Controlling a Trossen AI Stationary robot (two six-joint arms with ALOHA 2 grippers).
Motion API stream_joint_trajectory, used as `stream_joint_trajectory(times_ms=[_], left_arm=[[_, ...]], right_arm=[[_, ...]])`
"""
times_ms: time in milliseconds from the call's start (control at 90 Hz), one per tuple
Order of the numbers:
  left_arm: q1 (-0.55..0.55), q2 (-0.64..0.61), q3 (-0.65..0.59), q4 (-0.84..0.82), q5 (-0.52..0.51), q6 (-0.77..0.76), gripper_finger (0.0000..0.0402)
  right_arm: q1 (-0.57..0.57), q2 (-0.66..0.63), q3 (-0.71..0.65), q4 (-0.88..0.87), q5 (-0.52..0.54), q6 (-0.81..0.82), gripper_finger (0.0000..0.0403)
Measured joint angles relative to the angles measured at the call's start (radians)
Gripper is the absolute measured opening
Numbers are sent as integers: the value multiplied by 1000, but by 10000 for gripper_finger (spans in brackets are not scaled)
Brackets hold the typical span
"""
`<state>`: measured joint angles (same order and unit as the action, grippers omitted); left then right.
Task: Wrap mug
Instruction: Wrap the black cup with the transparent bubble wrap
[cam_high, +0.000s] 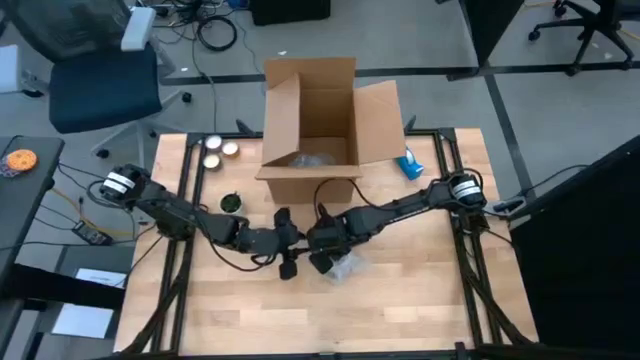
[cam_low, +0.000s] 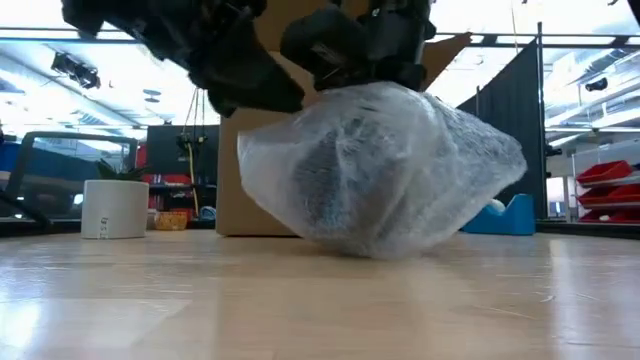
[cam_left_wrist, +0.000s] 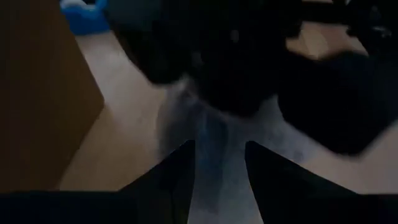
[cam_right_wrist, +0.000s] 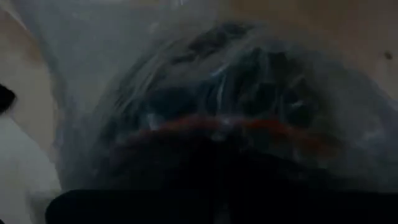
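Mug (cam_low: 340, 185) in bubble wrap (cam_low: 440, 170) lies lengthwise across table (cam_low: 300, 310), tapering rightward.

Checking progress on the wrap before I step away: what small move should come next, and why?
Probably tuck the loose wrap under: the bubble wrap already covers the dark mug on the table, its edges flare out, and both the left gripper and right gripper sit at it.

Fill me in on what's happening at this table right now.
Both arms meet at the middle of the wooden table, working on a mug bundled in bubble wrap. The right gripper presses down on top of the bundle, and the left gripper is at its side. The bundle rests on the table in front of an open cardboard box. The mug shows only as a dark shape through the wrap.
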<state>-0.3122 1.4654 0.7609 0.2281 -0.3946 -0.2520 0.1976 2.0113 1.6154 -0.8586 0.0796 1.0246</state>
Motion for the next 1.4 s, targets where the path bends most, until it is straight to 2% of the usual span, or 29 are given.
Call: stream_joint_trajectory(times_ms=[156, 422, 600, 856, 1067, 1400], left_arm=[[38, 9, 0, -4, 1, 14, 126], [57, 15, 0, -4, 26, 39, 126], [46, 15, 0, -27, 113, 87, 126], [32, 15, 0, -30, 57, 117, 126], [31, 14, -32, -19, 53, 91, 126], [31, 13, -119, 134, 53, 60, 126]], right_arm=[[-22, 0, 0, 54, 5, -42, 0], [-37, -2, 0, 34, 3, -86, 0], [-39, -4, 26, 30, 2, -160, 0], [-41, -5, 70, 34, 0, -206, 6], [-50, -8, 87, 23, 6, -259, 21], [-58, -27, 87, 22, 6, -317, 35]])
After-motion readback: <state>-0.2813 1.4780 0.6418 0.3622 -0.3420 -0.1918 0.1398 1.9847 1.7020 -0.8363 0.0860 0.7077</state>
